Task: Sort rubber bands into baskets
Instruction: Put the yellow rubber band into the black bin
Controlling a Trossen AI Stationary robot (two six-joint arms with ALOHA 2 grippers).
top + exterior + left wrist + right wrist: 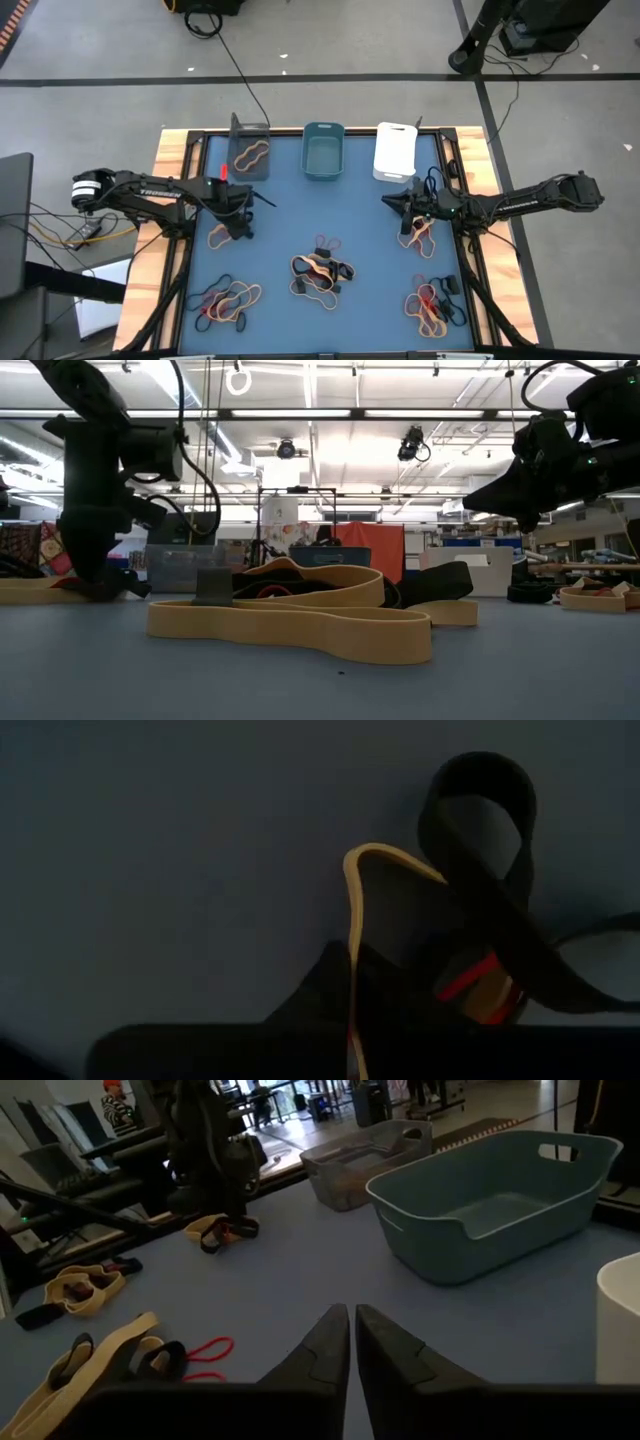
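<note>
My left gripper (238, 228) is down on the blue mat at a small pile of rubber bands (220, 236), shut on a tan band (352, 900). A black band (480, 830) and a red band (468, 984) lie beside it. My right gripper (352, 1320) is shut and empty, above the mat (387, 203), its fingers pointing toward the table's left edge. At the far edge stand the dark grey basket (249, 155) with a tan band in it, the teal basket (323, 152) and the white basket (395, 150). My left gripper pinches the tan band's strand (353, 982) between its two fingers, coming from above with the fingers pointing down at the mat. The band's loop (380, 852) stands out beyond the fingertips over the mat. Whether the fingers also touch the red band, I cannot tell.
More piles of tan, black and red bands lie at the mat's centre (320, 270), near left (228, 300), near right (432, 305) and under the right arm (420, 236). A black frame edges the mat. Bare mat lies between the piles and the baskets.
</note>
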